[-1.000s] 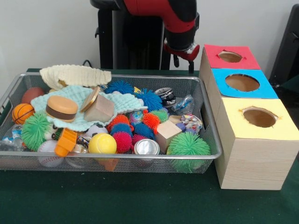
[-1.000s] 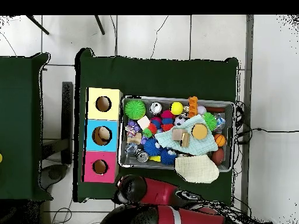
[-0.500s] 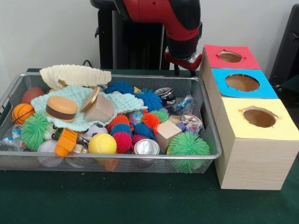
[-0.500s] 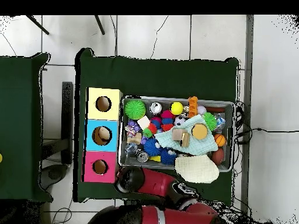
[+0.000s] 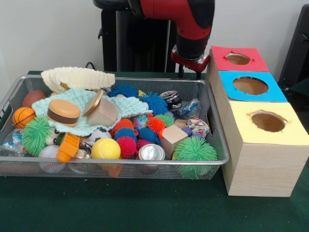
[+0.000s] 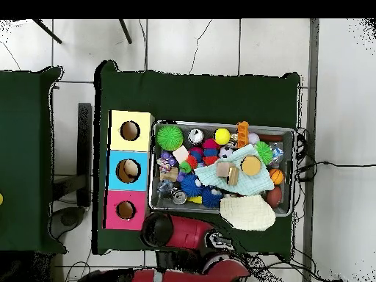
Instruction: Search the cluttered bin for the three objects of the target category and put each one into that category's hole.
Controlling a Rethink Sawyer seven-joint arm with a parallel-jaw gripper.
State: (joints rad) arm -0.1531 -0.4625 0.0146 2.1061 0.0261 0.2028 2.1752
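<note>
The wire-mesh bin is piled with spiky rubber balls, wooden blocks, metal cans, toy sports balls, a toy burger and two cloths; it also shows in the overhead view. Three wooden boxes stand in a row beside it, with a red top, a blue top and a yellow top, each with a round hole. My gripper hangs from the red arm behind the bin's far rim, next to the red-topped box. It holds nothing that I can see. In the overhead view the arm's end covers it.
Both the bin and the boxes stand on a dark green cloth. My black pedestal rises behind the bin. A cream cloth hangs over the bin's far rim. Something tan lies inside the blue-topped box's hole.
The arm's end has shifted a little lower in the front view. Nothing in the bin has moved.
</note>
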